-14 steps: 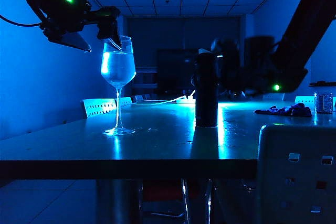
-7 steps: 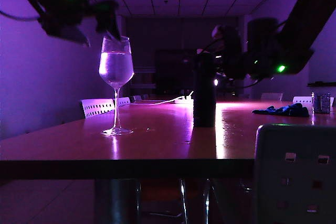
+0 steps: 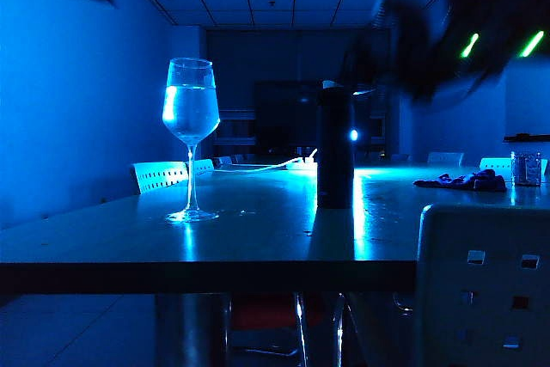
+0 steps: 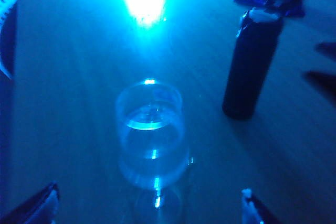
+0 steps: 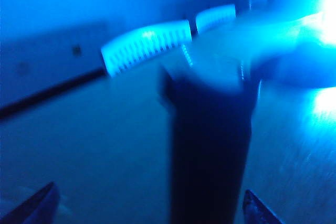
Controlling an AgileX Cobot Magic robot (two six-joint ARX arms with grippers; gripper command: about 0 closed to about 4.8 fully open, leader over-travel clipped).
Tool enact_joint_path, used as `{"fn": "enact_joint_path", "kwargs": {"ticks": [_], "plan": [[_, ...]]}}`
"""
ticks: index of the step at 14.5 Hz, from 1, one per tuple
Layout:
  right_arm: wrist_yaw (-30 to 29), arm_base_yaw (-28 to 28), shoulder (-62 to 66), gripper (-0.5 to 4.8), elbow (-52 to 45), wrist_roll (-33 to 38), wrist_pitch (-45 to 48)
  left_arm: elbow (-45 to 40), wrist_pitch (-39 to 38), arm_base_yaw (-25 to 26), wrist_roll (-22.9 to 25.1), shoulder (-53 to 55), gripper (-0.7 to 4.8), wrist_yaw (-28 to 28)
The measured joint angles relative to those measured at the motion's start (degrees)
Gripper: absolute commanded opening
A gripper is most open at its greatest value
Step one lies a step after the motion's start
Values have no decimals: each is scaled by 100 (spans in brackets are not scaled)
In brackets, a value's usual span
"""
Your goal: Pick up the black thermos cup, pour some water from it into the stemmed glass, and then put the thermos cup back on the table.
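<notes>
- Exterior view: the thermos [image 3: 335, 148] stands upright mid-table, well apart from the glass [image 3: 191, 135] to its left; the glass holds water to about the upper bowl; the pour looks done and the thermos back on the table [image 3: 258, 238].
- Risks, as I judge them: the right gripper [image 5: 147, 205] has its fingertips spread wide, backed away from the thermos, nothing held; the picture is smeared, so a sideways drift could clip the flip lid and topple it; water might spill.
- The left gripper [image 4: 149, 203] hangs above the glass, jaws wide apart and empty; a dip could knock the rim; that thin stem would not forgive it.
- The thermos is tall, slim, black; lid jutting at the top.
</notes>
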Motion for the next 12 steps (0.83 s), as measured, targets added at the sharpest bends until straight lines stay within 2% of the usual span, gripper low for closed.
{"fn": "enact_joint_path", "kwargs": {"ticks": [2, 4, 6, 8, 10, 12], "plan": [[-72, 0, -1134, 479, -640, 4, -57, -2, -629, 0, -74, -627, 479, 2], [-85, -2, -2618, 459, -1025, 46, -675, -4, -1043, 0, -131, -1355, 479, 7], [-101, -2, -4133, 296, -1067, 39, -1784, 7, -1163, 0, -179, -2083, 479, 9], [-96, -2, -5584, 26, -1104, -238, -3477, 17, -1676, 0, -511, -2682, 479, 7], [-72, -7, -6883, 8, -1106, -492, -4509, 17, -2356, 0, -791, -3250, 479, 9], [203, -2, -8019, -4, -1106, -468, -5484, 15, -2990, 0, -887, -3766, 451, 109]]}}
